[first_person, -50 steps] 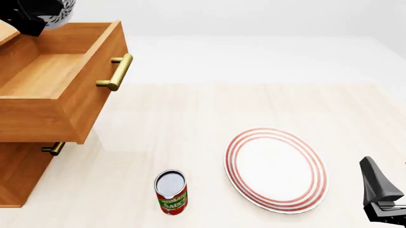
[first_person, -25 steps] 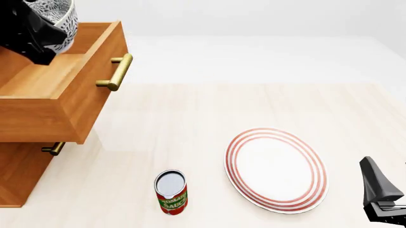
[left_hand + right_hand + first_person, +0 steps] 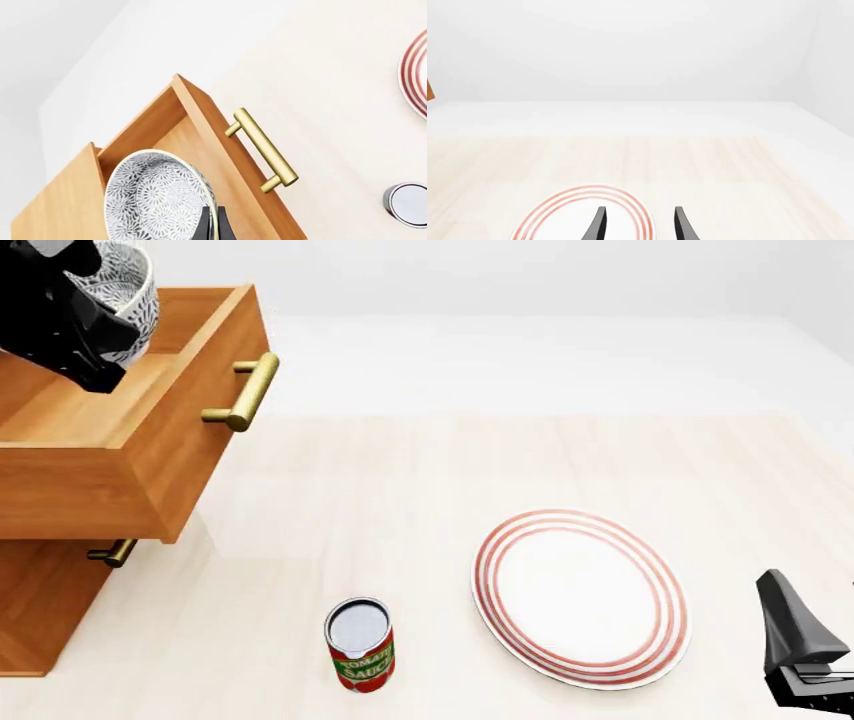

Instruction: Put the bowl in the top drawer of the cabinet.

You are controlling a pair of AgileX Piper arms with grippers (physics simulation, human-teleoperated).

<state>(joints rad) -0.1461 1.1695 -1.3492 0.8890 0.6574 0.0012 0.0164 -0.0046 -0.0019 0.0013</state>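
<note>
The speckled blue-grey bowl (image 3: 131,278) hangs tilted over the back of the open top drawer (image 3: 120,410), above its wooden floor. My left gripper (image 3: 83,315) is shut on the bowl's rim. In the left wrist view the bowl (image 3: 155,196) fills the lower part, one dark finger (image 3: 215,226) clamps its rim, and the drawer's brass handle (image 3: 263,150) lies beyond. The cabinet (image 3: 40,610) stands at the table's left edge. My right gripper (image 3: 803,660) rests low at the near right, open and holding nothing, its fingers (image 3: 598,225) to the right of the plate.
A large white plate with red rings (image 3: 581,595) lies right of centre on the table. A tomato sauce can (image 3: 360,645) stands upright near the front, between cabinet and plate. The lower drawer front shows a second brass handle (image 3: 114,552) under the open drawer.
My left gripper has come down into view with the bowl, lowering it toward the open drawer and shifting slightly left. The right arm has not moved.
</note>
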